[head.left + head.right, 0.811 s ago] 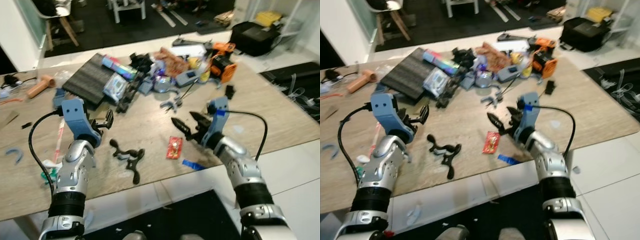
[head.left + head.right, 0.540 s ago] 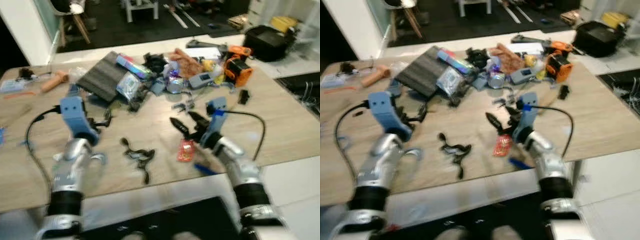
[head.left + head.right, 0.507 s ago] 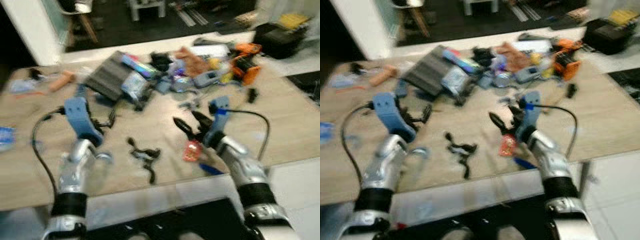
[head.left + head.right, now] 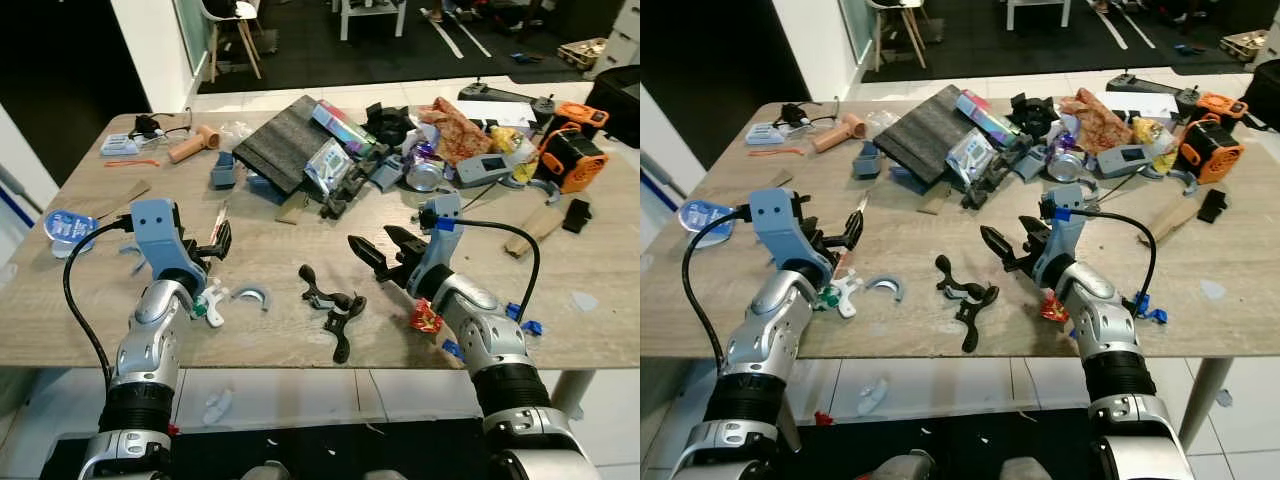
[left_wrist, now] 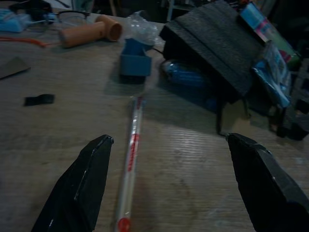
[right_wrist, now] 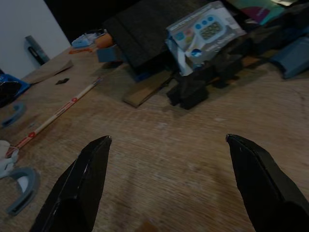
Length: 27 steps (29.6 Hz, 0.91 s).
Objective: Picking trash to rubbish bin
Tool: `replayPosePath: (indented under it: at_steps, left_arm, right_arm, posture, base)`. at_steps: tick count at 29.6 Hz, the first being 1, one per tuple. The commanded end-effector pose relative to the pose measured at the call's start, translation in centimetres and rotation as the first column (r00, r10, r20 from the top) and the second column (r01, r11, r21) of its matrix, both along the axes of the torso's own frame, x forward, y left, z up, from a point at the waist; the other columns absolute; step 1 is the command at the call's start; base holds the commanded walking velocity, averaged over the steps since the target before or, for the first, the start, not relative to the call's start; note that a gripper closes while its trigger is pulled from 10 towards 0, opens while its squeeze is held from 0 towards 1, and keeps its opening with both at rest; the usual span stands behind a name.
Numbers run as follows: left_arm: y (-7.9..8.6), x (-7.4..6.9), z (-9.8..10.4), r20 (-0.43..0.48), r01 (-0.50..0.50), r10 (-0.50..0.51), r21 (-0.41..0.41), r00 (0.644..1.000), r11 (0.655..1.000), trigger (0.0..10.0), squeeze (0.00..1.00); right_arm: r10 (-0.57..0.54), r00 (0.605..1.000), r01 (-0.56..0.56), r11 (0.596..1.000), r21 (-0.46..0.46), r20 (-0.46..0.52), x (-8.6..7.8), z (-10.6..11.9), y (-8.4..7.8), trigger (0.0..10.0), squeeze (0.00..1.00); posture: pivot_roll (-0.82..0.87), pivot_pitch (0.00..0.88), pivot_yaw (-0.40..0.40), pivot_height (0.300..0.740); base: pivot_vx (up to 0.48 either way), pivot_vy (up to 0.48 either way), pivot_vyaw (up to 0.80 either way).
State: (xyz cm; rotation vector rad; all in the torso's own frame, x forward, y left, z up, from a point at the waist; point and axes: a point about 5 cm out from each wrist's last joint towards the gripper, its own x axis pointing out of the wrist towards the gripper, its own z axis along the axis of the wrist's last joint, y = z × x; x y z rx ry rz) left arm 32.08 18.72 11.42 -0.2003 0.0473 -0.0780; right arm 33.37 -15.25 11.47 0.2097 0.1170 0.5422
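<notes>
My left gripper [image 4: 218,240] hovers open and empty over the left part of the wooden table [image 4: 80,320]. A long thin straw wrapper [image 5: 130,164] lies on the wood just ahead of its fingers. My right gripper [image 4: 371,238] is open too, low over the table's middle, pointing at a silver packaged gadget [image 6: 200,36] further off. A red wrapper [image 4: 425,318] lies beside the right forearm near the front edge. A small blue scrap [image 4: 527,326] rests to its right.
A black clamp [image 4: 330,305] lies between the grippers, and a grey arc piece [image 4: 250,294] and a white-green bit [image 4: 208,303] sit by the left arm. At the back stand a black foam mat [image 4: 285,145], a can [image 4: 425,178] and an orange device [image 4: 568,160]. A blue lid [image 4: 68,226] is at far left.
The whole picture has shifted and pulled back, so more of the table's left side shows and the blur is gone. Both arms hold the same pose, grippers still open.
</notes>
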Motion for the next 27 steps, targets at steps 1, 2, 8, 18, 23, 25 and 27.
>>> replayPosePath:
  at_steps: [1,2,8,18,23,25,27]
  left_arm:
    - [-0.08,-0.01,-0.34,-0.017,0.012,-0.011,0.027,1.000,1.000,10.0,0.00]
    - [-0.13,-0.01,-0.32,-0.015,0.017,-0.016,0.035,1.000,0.999,10.0,0.00]
    - [-0.40,-0.12,-0.10,0.004,0.035,-0.035,0.053,0.999,0.998,10.0,0.00]
    - [-0.34,-0.17,-0.15,0.002,0.053,-0.053,-0.017,0.999,0.998,10.0,0.00]
    - [-0.38,-0.24,-0.08,0.010,0.067,-0.067,-0.027,0.998,0.997,10.0,0.00]
    - [-0.37,-0.24,-0.08,0.010,0.070,-0.070,-0.028,0.998,0.997,10.0,0.00]
    - [-0.41,-0.27,-0.05,0.012,0.077,-0.076,-0.028,0.997,0.997,10.0,0.00]
  right_arm:
    - [-0.003,1.000,0.003,1.000,0.009,-0.016,0.02,-0.20,0.00,10.0,0.00]
    - [-0.003,1.000,0.004,1.000,0.009,-0.016,0.03,-0.22,0.00,10.0,0.00]
    - [-0.005,1.000,0.005,1.000,0.009,-0.019,0.08,-0.21,0.00,10.0,0.00]
    - [-0.006,1.000,0.007,1.000,0.014,-0.022,0.07,-0.23,0.02,10.0,0.00]
    - [-0.007,1.000,0.007,1.000,0.016,-0.023,0.04,-0.22,0.06,10.0,0.00]
    - [-0.007,1.000,0.008,1.000,0.017,-0.023,0.04,-0.23,0.06,10.0,0.00]
    - [-0.008,1.000,0.009,1.000,0.017,-0.024,0.05,-0.24,0.03,10.0,0.00]
  posture:
    - [-0.15,0.000,0.033,0.740]
    - [-0.15,0.000,0.033,0.740]
    - [-0.16,0.000,0.035,0.740]
    - [-0.15,0.000,0.035,0.740]
    - [-0.15,0.000,0.036,0.740]
    - [-0.15,0.000,0.036,0.740]
    - [-0.15,0.000,0.036,0.740]
  base:
    - [0.000,0.000,0.00]
    - [0.000,0.000,0.00]
    - [0.000,-0.451,0.00]
    - [0.000,-0.192,0.00]
    - [0.000,0.000,0.00]
    - [0.000,0.000,0.00]
    - [0.000,0.000,0.00]
